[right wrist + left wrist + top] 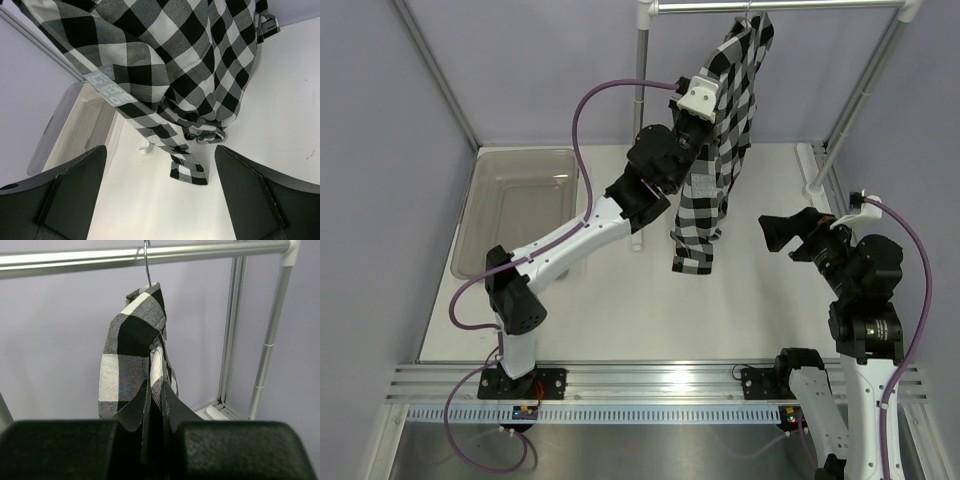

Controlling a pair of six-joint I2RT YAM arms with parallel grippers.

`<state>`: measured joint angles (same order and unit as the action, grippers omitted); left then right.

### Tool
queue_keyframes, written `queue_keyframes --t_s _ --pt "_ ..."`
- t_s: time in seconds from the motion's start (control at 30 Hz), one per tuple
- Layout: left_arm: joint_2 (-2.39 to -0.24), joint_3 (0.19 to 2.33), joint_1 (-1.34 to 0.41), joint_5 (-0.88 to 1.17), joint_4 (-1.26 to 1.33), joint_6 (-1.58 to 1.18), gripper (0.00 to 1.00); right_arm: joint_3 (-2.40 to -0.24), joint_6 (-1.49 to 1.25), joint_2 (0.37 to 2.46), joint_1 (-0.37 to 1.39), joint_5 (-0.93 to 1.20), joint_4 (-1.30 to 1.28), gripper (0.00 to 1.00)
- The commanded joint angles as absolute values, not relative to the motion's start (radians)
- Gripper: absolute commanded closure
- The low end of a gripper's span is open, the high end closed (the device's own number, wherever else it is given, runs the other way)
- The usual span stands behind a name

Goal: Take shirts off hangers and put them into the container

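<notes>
STEP: unhanging; my left tool (156, 407) pinches shirt (131, 340) | right tool (160, 190) spread, idle | NEXT: I draw shirt off hanger (147, 265), probably inside collar, toward container (520, 152), frame left.

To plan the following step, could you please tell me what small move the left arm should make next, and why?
Probably a gentle pull down and toward the arms: the left gripper is shut on the shirt, which hangs from the hanger hook on the rail, while the right gripper stands open, apart.
</notes>
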<state>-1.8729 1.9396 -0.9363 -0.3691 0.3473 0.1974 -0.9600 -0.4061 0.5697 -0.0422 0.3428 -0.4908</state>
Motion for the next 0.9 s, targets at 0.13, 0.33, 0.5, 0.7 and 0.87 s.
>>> queue_keyframes --t_s 0.13,0.33,0.5,0.7,0.87 --pt "-1.937 2.168 -0.942 -0.284 0.546 0.253 1.0 -0.968 -0.373 0.595 -0.046 0.374 -0.474 0.01" --pt "-1.983 2.258 -0.94 -0.268 0.525 0.25 1.0 -0.974 -0.367 0.61 -0.046 0.379 -0.468 0.01" --pt "-1.824 2.024 -0.96 -0.294 0.564 0.222 1.0 -1.003 -0.374 0.615 -0.046 0.351 -0.483 0.0" --pt "-1.532 1.625 -1.025 -0.339 0.607 0.201 1.0 -1.038 -0.391 0.617 -0.046 0.328 -0.517 0.0" --pt "-1.385 1.45 -1.069 -0.331 0.568 0.156 1.0 -1.045 -0.403 0.606 -0.046 0.336 -0.538 0.01"
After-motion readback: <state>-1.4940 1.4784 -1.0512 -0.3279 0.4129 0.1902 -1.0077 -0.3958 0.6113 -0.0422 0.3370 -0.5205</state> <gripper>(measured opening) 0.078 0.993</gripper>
